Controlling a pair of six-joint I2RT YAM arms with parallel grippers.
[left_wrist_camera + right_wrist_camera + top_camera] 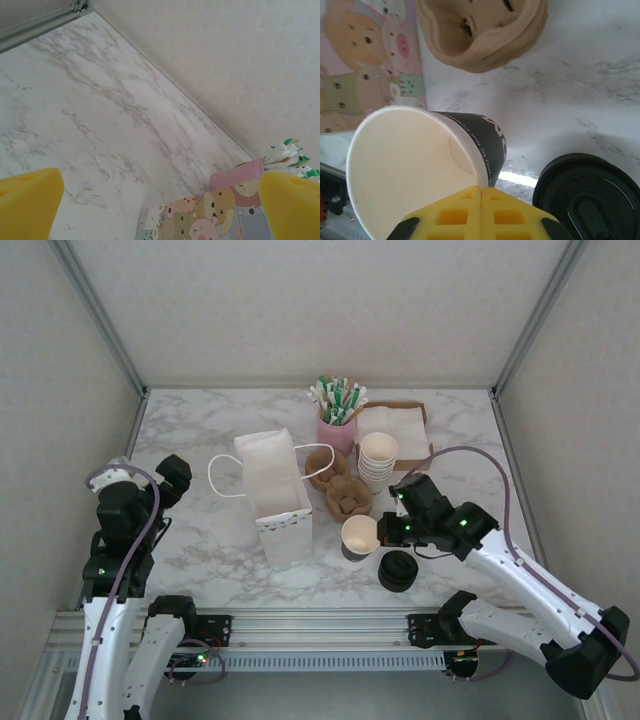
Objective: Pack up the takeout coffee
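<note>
Right gripper (481, 196) pressed together at the rim of the paper cup (415, 170) — nothing packed yet. Left gripper (173, 478) spread wide over the bench (200, 540), far left. Cup carrier (342, 488) sits just right of the white bag (275, 495) — loading and bagging look undone.
</note>
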